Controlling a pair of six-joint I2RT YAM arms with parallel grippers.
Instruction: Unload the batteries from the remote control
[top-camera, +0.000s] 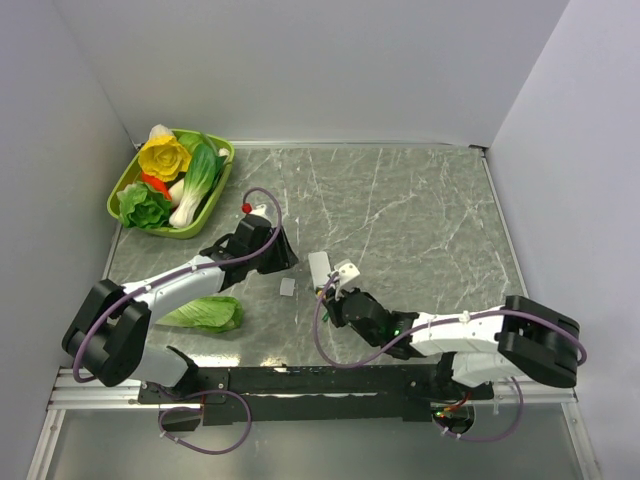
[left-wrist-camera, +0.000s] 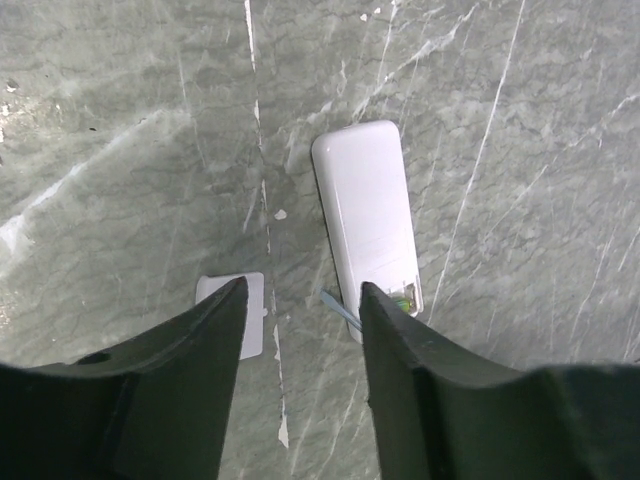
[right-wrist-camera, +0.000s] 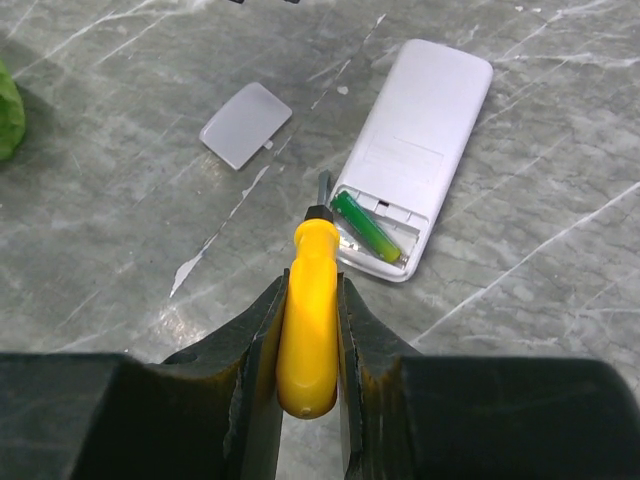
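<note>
Lying back-up in the upper right of the right wrist view, the remote (right-wrist-camera: 415, 140) has its bay uncovered at the near end. The batteries (right-wrist-camera: 365, 227) show there as a green cylinder slanting across it; whether a second sits beside it I cannot tell. They look small, stiff, smooth and light, likely to roll once loose, so levering one end up from the bay's edge seems safer than pinching.

The right gripper (right-wrist-camera: 310, 295) is clamped on the screwdriver (right-wrist-camera: 308, 340), whose tip sits just beside the bay's left corner, close to the green end. The left gripper (left-wrist-camera: 302, 292) hangs half-spread and empty, with the remote's bay end just past the finger at frame right. The cover (right-wrist-camera: 246, 124) lies apart at upper left.
</note>
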